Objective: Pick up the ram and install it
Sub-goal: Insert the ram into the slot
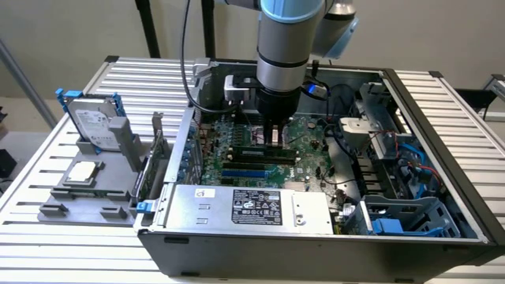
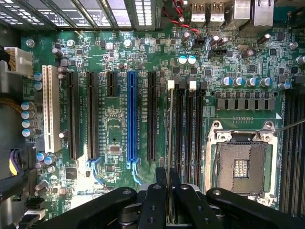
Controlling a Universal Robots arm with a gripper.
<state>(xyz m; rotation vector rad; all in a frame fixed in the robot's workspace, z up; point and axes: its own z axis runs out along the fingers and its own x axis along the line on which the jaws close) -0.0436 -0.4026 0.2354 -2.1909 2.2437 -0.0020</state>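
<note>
Above the board: you have open room over the motherboard (image 2: 119, 138); the case (image 1: 442, 118) has its side off.
Claw: your claw (image 2: 167, 191), its tips nearly together on the thin ram (image 2: 169, 143), hangs over the memory slots (image 2: 188, 129).
Beside the slots: the open processor socket (image 2: 240, 164) sits just next to them.
Front edge: the power supply (image 1: 252, 207) walls that side.
Exterior view's right: drive cage (image 1: 410, 219) and cables (image 1: 410, 160) crowd the case.
Counter: the hard drive (image 1: 88, 123) and grey holder (image 1: 87, 189) stand outside, well apart.

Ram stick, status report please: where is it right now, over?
Gripper shut on the ram, edge-on. Held above the memory slots beside the processor socket. Nothing blocking the slots.
</note>
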